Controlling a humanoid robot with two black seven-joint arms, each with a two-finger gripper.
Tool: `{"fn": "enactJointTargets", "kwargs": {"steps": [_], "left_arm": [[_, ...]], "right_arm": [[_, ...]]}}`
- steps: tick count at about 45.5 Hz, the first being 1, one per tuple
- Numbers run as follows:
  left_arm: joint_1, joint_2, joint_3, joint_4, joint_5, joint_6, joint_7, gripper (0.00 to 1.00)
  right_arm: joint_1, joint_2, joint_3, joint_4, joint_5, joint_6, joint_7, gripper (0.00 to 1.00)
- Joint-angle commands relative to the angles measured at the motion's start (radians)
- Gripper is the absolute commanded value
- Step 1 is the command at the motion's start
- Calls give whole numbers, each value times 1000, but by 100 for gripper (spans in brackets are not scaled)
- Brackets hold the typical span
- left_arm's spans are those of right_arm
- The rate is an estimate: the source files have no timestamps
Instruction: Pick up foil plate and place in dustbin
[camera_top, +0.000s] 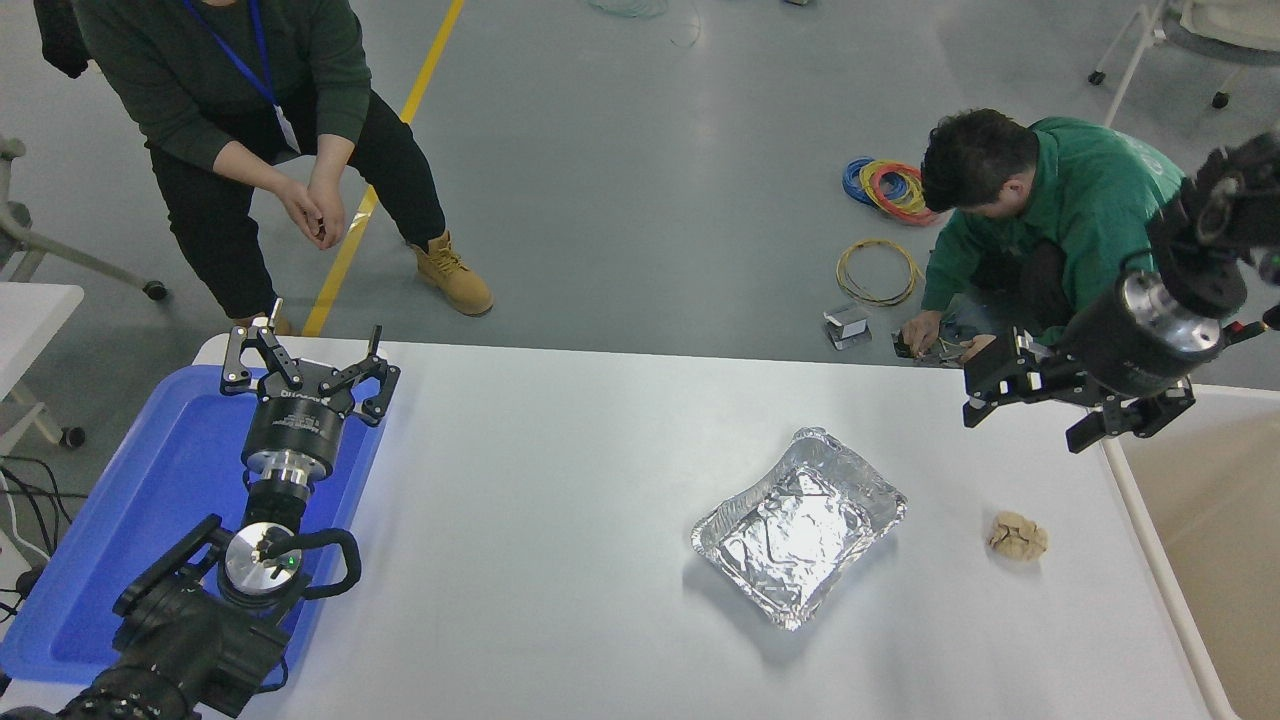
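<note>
Left gripper (305, 358), parked over a blue tray (120, 520) at the table's left edge, has its fingers spread open and holds nothing; this arm looks idle, out of the working arm's way. Moving right across the white table (560, 450), the surface is bare until the foil plate (798, 525), which lies flat right of centre, turned at an angle to the table edge. It is shiny silver and crinkled, rectangular with rounded corners and a raised rim, and it is empty. Nothing touches it, so it has not yet been picked up. Just beyond it to the right, apart from it, sits a small crumpled tan paper ball (1018, 535). Above and behind that ball, near the table's far right corner, the right gripper (1045, 410) hangs in the air with its fingers open and empty, well apart from the plate; it seems placed to begin reaching down and left for the plate. At the far right edge stands the dustbin (1150, 560), white-rimmed with a tan inside, close by for the drop. Two people are beyond the table.
</note>
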Motion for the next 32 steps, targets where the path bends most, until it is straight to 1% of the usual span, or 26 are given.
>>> {"fn": "enactJointTargets", "kwargs": {"steps": [1,10,16,27,32], "left_arm": [[0,0,-1,0,0,0,0,100],[0,-1,0,0,0,0,0,100],[0,0,0,0,0,0,0,100],[0,-1,0,0,0,0,0,100],[0,-1,0,0,0,0,0,100]], "right_arm": [[-178,16,81,3,99,-212,0,100],[-325,33,206,1,98,-387,0,100],[-388,59,233,-3,98,-443,1,99],[-456,65,247,-8,99,-540,0,97],[-497,82,247,-9,119,-607,0,95]]}}
